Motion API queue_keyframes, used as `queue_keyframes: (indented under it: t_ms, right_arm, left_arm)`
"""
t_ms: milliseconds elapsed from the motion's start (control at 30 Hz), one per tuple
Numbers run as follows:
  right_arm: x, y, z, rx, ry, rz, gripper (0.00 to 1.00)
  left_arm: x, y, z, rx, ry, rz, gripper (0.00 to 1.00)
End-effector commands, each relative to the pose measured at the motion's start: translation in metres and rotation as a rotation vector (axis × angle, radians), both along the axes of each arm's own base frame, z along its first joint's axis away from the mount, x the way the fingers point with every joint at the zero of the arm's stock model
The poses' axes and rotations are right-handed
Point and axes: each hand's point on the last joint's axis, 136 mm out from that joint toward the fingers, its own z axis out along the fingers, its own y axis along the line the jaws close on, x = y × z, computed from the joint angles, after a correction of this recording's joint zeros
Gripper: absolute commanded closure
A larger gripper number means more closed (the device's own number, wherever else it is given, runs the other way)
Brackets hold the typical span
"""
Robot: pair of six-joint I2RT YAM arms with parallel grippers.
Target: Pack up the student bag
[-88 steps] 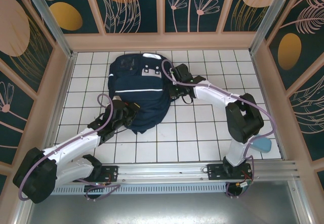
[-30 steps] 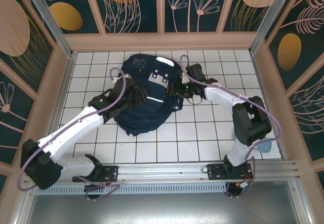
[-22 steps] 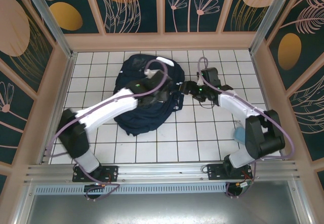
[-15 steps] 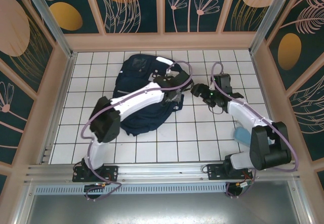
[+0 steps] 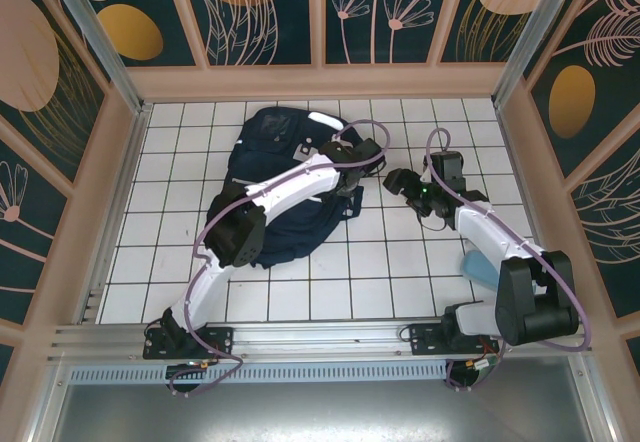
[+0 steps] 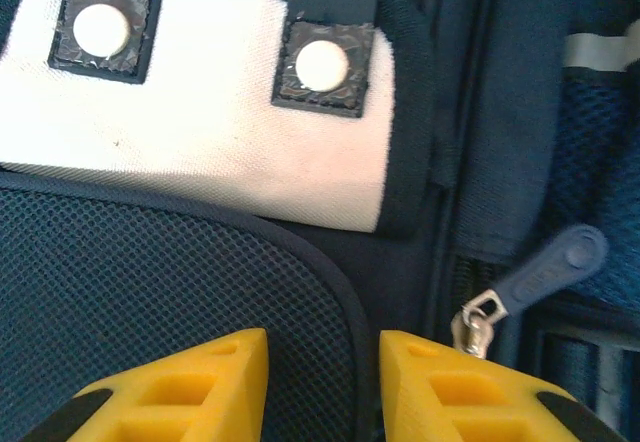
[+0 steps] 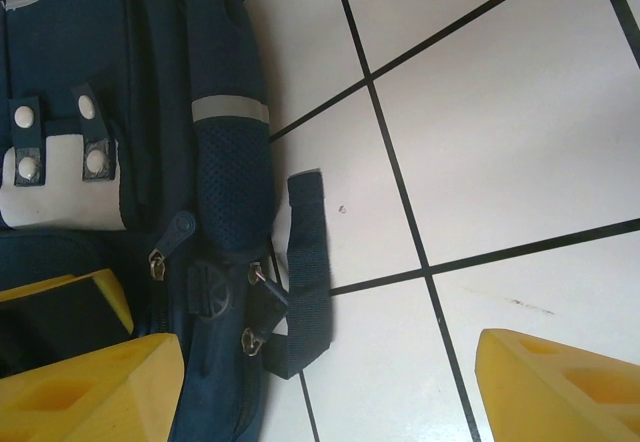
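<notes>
The student bag lies flat on the white tiles at the back left, navy with a white patch and two snap tabs. My left arm reaches across it, and my left gripper hangs over its right upper edge. Its yellow fingers stand a narrow gap apart over the mesh panel and a piped seam, gripping nothing. A zipper pull lies just right of them. My right gripper is off the bag's right side, open wide above bare tile and a loose dark strap.
A light blue object lies on the tiles at the right, beside my right arm. Wooden walls with patterned panels close in the table on three sides. A metal rail runs along the near edge.
My left arm has swung across the bag to its right upper edge and its jaws have narrowed. My right gripper has drawn back rightward off the bag and opened wider.
</notes>
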Motion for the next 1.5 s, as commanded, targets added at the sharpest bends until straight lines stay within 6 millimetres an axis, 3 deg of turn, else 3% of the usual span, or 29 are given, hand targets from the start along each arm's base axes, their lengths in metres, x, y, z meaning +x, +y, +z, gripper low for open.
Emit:
queue_keyframes:
  t_ms: [0, 133, 233, 567, 733, 1067, 1467]
  right_arm:
    - [0.001, 0.002, 0.009, 0.035, -0.026, -0.001, 0.23]
    - [0.0, 0.003, 0.011, 0.04, -0.031, 0.008, 0.23]
    - [-0.002, 0.011, 0.017, 0.079, -0.048, 0.044, 0.25]
    - [-0.014, 0.07, 0.043, 0.449, 0.075, 0.131, 0.45]
    - [-0.02, 0.109, 0.055, 0.56, 0.132, 0.174, 0.54]
    - [-0.015, 0.148, 0.059, 0.7, 0.221, 0.191, 0.67]
    - [-0.004, 0.171, 0.056, 0.735, 0.249, 0.233, 0.7]
  left_arm:
    - [0.003, 0.007, -0.005, 0.044, 0.019, -0.008, 0.67]
    - [0.008, 0.009, -0.005, 0.038, 0.017, 0.002, 0.83]
    - [0.011, 0.008, 0.009, 0.005, -0.011, 0.012, 1.0]
    - [0.01, -0.003, 0.089, -0.308, -0.136, 0.004, 1.0]
    - [0.006, -0.006, 0.111, -0.448, -0.158, -0.012, 1.0]
    - [0.003, -0.006, 0.112, -0.546, -0.15, -0.017, 1.0]
    - [0.002, -0.007, 0.112, -0.58, -0.142, -0.019, 1.0]
